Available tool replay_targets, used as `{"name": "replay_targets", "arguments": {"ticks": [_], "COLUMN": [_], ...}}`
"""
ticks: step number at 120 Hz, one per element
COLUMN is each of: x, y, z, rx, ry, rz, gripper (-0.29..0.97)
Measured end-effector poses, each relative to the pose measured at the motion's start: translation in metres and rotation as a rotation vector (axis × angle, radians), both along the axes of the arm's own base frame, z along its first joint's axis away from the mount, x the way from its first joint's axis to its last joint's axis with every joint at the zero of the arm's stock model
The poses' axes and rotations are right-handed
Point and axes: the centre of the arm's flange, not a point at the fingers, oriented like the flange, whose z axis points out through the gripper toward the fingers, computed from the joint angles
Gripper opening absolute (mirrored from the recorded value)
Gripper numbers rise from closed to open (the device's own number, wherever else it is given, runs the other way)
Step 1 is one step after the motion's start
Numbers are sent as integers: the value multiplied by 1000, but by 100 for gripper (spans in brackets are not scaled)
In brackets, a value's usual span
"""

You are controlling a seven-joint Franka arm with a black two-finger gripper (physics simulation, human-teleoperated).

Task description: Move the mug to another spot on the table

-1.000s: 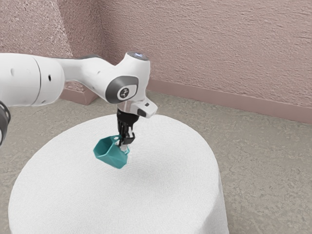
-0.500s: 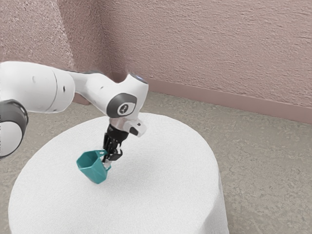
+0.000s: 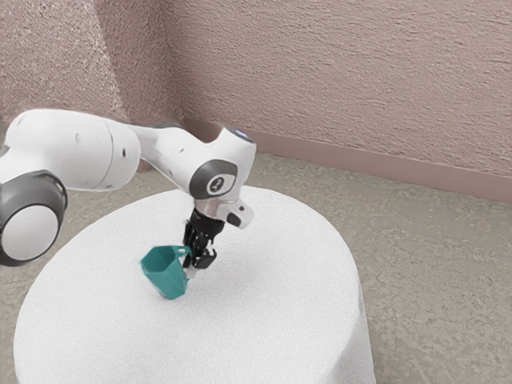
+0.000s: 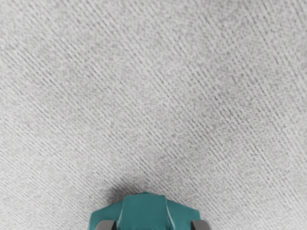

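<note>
The gripper (image 3: 198, 258) pinches the mug (image 3: 166, 272) by its handle, it seems, and the tilted mug hangs at about eight o'clock from it, over the table (image 3: 280, 320).

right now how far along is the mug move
Done: the grab. The pincer is shut on the teal mug's handle. In hand: the carry, with the mug tilted and seemingly just off the white table; the wrist view shows its shadow on the tabletop. Left: probably set it down upright at a new spot and let go.
</note>
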Motion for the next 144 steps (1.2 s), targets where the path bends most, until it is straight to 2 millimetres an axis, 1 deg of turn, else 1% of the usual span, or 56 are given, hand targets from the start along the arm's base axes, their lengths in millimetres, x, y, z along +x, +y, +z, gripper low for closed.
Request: {"name": "replay_targets", "arguments": {"ticks": [13,28,44,64,72,76,80,92,103,113,123,130,136,144], "x": [1,2,3,1,1,0,0,-6,-19,-32,-33,-32,-31,-28], "y": [-4,-6,-8,-11,-14,-18,-22,-40,-54,-64,-71,-74,-78,-81], "z": [-5,-2,7,18,29,40,56,117,172,216,246,258,264,281], "rx": [-11,-24,-42,-55,-61,-64,-69,-92,-118,-141,-158,-165,-169,-176], "ry": [-2,-15,-33,-48,-65,-81,-107,-200,-284,-353,-407,-429,-441,-473], "rz": [-2,3,11,14,8,1,-7,-45,-76,-102,-114,-120,-125,-131], "gripper": [34,49,58,63,65,65,65,66,67,67,67,68,68,68]}}
